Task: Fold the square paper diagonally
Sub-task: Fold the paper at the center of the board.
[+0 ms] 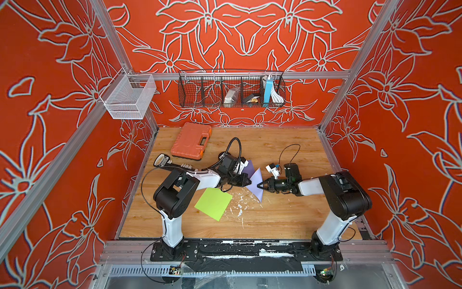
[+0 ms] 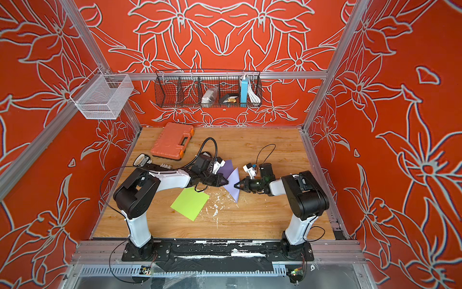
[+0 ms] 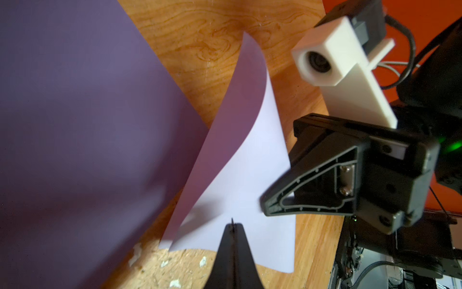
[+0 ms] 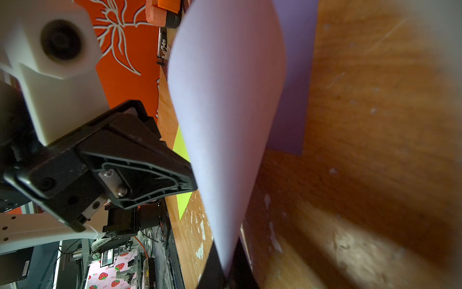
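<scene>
— Where, the lavender paper [image 1: 256, 176]?
— Lifted off the table, curled, just beyond the green sheet [image 1: 213, 204]. Pinched from opposite sides by left gripper [image 1: 249, 182] and right gripper [image 1: 259, 185], both clamped tight, presumably to bring corner onto corner.

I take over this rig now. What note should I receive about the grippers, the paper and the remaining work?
Left gripper: shut, seemingly pinching an edge of the purple paper.
Right gripper: shut on the same sheet, opposite side.
Purple paper: raised and curled over the table, pale underside showing. Green paper lies flat nearby.
Done: sheet raised.
To do: meet corners, press the diagonal crease.
</scene>
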### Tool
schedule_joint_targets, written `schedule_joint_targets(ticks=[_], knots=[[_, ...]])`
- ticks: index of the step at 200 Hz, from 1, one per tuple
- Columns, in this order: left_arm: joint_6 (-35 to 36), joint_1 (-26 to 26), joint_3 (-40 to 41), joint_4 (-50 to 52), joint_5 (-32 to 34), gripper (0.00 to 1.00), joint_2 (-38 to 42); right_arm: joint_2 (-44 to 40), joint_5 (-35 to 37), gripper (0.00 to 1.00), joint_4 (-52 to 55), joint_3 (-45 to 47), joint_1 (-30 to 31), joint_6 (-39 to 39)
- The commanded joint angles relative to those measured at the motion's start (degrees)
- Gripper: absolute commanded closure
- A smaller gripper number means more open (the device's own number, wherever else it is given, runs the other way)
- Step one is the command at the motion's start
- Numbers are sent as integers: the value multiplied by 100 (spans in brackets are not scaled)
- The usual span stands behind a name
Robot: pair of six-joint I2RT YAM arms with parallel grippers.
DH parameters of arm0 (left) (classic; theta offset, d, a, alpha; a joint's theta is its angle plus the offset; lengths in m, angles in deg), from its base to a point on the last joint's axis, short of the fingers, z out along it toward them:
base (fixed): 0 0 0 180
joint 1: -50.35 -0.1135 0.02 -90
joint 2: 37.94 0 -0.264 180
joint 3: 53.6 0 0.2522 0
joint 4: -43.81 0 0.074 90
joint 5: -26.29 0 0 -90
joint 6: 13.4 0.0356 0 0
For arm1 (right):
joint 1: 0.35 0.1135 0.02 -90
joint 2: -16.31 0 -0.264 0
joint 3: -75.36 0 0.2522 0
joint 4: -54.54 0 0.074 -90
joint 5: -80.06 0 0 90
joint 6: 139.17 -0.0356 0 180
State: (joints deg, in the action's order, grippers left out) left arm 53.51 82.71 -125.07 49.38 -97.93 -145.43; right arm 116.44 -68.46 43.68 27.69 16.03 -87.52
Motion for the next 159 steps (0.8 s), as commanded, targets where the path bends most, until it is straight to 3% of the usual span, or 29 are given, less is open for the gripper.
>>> schedule_joint_targets(ticks=[1, 159], knots=[[121, 58, -99, 41, -111, 100, -130, 97, 25, 94, -155, 53, -30, -41], [181, 115, -385, 297, -61, 100, -556, 274, 69, 93, -322, 167, -30, -146]])
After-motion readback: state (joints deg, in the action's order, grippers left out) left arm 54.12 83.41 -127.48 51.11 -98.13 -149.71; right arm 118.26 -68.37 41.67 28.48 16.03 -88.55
